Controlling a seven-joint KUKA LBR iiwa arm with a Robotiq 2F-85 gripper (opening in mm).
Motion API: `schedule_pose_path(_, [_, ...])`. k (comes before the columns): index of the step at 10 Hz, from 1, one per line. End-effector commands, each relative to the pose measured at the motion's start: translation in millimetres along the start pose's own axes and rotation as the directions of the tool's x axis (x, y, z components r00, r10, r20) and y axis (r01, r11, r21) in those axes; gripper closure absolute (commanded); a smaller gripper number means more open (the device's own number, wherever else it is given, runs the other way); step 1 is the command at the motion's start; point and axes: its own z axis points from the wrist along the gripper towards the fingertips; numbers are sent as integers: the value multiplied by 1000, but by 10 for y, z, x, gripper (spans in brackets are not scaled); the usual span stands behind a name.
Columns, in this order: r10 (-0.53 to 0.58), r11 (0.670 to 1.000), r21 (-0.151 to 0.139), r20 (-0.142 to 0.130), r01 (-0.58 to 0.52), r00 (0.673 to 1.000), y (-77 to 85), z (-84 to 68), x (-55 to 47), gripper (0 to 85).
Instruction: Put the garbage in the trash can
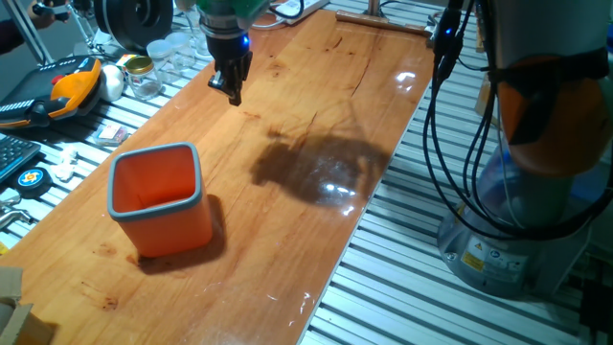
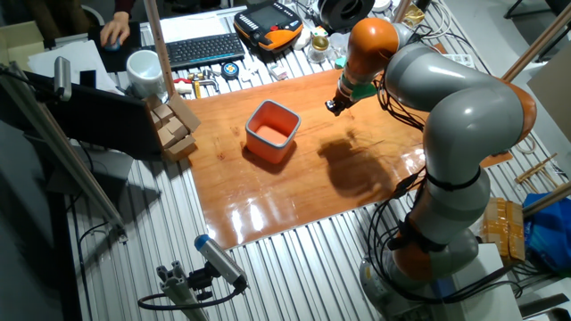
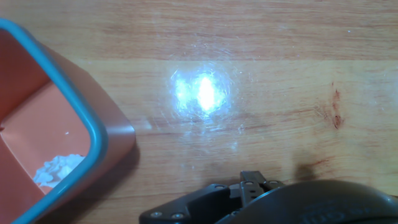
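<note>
The orange trash can point(image 1: 172, 225) with a grey rim stands on the wooden table near its left front. It also shows in the other fixed view point(image 2: 284, 147) and at the left edge of the hand view point(image 3: 99, 134). The garbage point(image 3: 59, 168), a small crumpled white wad, lies on the bottom inside the can. My gripper point(image 1: 228, 91) hangs over the far part of the table, away from the can, and holds nothing. Its fingers are shut. It also shows in the other fixed view point(image 2: 333, 107).
Clear glass jars point(image 1: 158, 57), a white egg-shaped ball point(image 1: 113, 84) and an orange-and-black tool point(image 1: 72, 84) sit beyond the table's left edge. A keyboard point(image 2: 201, 49), a mug point(image 2: 143, 69) and wooden blocks point(image 2: 174, 125) stand behind. Cables point(image 1: 441, 115) hang at the right.
</note>
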Motion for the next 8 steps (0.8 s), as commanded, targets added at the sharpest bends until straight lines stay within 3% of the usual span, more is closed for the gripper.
schedule_pose_path(1, [-1, 1000, -3, 1, 1, 1000, 2, -3, 2, 850])
schedule_pose_path(8, [-4, 1000, -5, -5, 4, 1000, 20, -14, -7, 850])
